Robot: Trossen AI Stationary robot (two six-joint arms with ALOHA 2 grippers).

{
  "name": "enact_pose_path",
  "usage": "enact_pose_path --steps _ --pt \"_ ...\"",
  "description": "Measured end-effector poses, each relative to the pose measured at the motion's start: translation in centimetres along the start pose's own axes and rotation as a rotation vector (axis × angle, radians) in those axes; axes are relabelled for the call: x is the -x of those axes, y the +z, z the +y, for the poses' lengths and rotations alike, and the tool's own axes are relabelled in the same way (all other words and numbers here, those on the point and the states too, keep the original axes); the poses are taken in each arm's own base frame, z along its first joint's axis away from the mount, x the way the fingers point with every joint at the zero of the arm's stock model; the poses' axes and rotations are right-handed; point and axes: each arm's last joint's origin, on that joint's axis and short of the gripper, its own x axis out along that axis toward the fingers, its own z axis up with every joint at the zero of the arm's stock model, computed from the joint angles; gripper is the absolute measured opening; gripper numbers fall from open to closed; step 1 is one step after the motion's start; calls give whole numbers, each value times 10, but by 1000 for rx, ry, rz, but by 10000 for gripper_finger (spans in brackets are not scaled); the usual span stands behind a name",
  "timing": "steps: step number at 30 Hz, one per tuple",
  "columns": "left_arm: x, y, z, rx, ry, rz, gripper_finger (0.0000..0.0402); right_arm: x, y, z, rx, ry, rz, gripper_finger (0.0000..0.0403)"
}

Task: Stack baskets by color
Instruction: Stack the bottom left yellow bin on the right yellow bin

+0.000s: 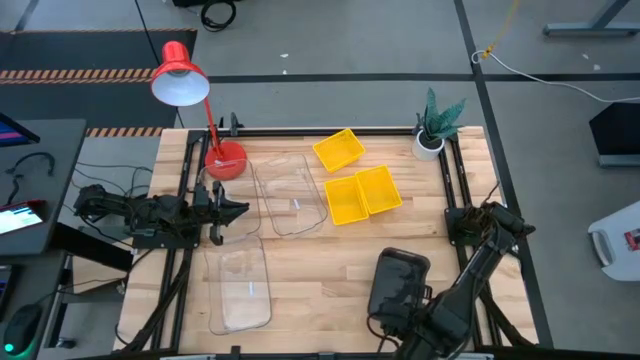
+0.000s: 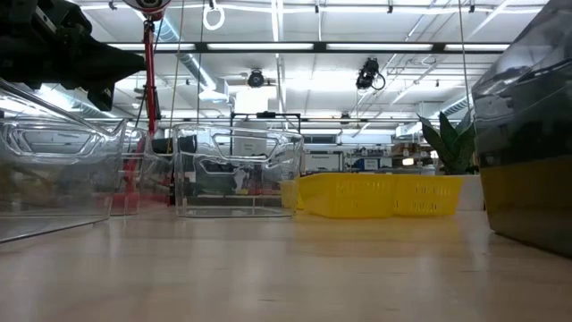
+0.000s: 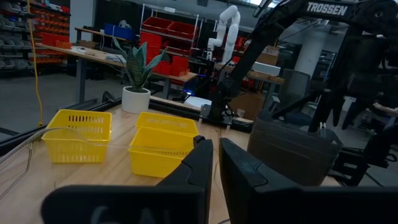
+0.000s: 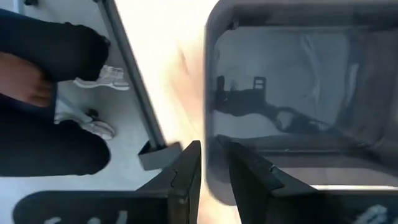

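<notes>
Grey basket (image 1: 399, 283) lengthwise along table depth

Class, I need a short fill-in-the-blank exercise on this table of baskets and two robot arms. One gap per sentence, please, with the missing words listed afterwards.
1. The number of yellow baskets on the table is ____.
2. The red lamp has a shade that is ____ inside.
3. The right pincer straddles the rim of the dark ____ basket.
4. The potted plant stands at the table's far ____ corner.

Missing words: three; white; grey; right

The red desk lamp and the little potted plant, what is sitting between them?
In the high view, one small yellow plastic basket sits between the red desk lamp and the potted plant, near the wooden table's far edge.
</notes>
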Motion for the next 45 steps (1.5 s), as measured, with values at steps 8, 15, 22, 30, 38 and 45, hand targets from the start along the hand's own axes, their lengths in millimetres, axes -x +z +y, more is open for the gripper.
enact_pose_path --steps 8,15,22,30,38,45 --pt "0 0 0 0 0 0 30 0 19 -15 103 -109 -66 81" --pt "0 0 0 0 0 0 35 0 46 -30 195 -143 -89 54" --pt "0 0 0 0 0 0 26 18 71 -55 252 -151 -154 39" --pt "0 0 0 0 0 0 34 11 101 -90 298 -147 -155 36" --pt "0 0 0 0 0 0 32 -11 131 -128 338 -98 -120 36" --pt "0 0 0 1 0 -1 31 -35 150 -157 379 -59 -94 37"
